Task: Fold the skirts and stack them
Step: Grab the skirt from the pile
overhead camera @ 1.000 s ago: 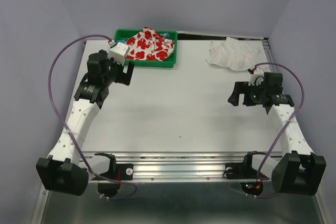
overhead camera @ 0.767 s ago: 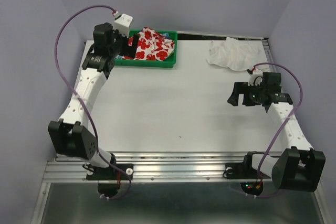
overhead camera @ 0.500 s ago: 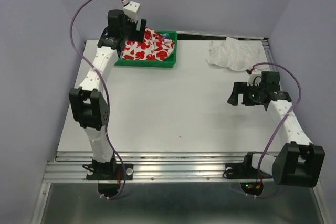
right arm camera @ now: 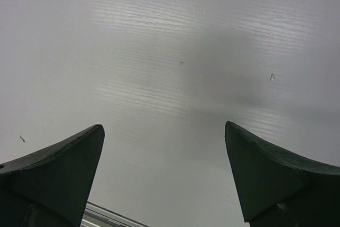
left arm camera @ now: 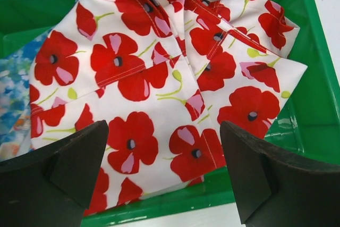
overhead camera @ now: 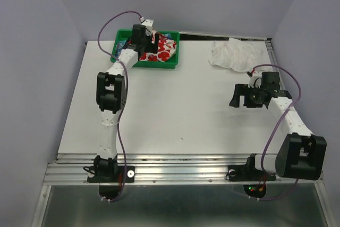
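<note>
A pale grey-white table (overhead camera: 175, 115) fills the overhead view, boxed in by plain lavender walls (overhead camera: 212, 1) at the back and on both sides. A ribbed aluminium rail (overhead camera: 180, 164) runs along its near edge, where both arm bases are bolted. Close up, the right wrist view shows faint ridged lines and a few specks on the surface.

A green plastic tray (overhead camera: 158, 65) sits at the far left. Both skirts lie crumpled in it. The white skirt with big red flowers (left arm camera: 159, 78) is on top and covers most of the tray. The blue flowered skirt (left arm camera: 13, 83) peeks out beneath it at the left edge (and again at the far rim).

The left gripper (left arm camera: 164, 136) hangs over the tray with its jaws spread wide. They straddle the red-flowered cloth and pinch nothing; whether the tips touch it I cannot tell.

A crumpled white cloth (overhead camera: 234, 54) lies in the far right corner. The right gripper (overhead camera: 240, 97) is near it but apart, over bare table, fully open and empty. Purple cables (overhead camera: 114, 22) loop off each wrist.
</note>
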You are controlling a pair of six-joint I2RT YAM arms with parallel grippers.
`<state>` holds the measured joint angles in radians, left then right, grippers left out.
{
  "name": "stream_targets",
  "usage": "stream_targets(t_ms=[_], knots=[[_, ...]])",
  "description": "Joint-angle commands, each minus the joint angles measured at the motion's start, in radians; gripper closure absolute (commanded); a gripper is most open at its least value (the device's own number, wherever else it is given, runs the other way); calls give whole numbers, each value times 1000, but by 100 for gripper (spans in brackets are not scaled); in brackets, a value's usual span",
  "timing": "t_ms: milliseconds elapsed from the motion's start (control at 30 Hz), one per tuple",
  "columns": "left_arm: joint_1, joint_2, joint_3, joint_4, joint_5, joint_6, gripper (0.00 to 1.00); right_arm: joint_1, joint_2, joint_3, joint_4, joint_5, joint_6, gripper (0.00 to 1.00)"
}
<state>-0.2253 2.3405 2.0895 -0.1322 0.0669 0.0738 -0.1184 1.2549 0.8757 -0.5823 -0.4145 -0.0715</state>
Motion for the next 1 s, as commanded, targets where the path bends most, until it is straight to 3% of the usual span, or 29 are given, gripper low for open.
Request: stream_targets(t_ms=[0, 400, 667, 967], knots=[[-19, 38, 104, 89, -56, -23, 2, -7, 17, 60, 36, 11, -7, 0], [-29, 184, 245, 31, -124, -20, 7, -7, 49, 68, 36, 22, -11, 0], [-52, 249, 366, -93, -157, -8, 12, -7, 49, 75, 32, 22, -10, 0], [-52, 260, 349, -173, -128, -45, 12, -7, 54, 78, 33, 23, -10, 0]])
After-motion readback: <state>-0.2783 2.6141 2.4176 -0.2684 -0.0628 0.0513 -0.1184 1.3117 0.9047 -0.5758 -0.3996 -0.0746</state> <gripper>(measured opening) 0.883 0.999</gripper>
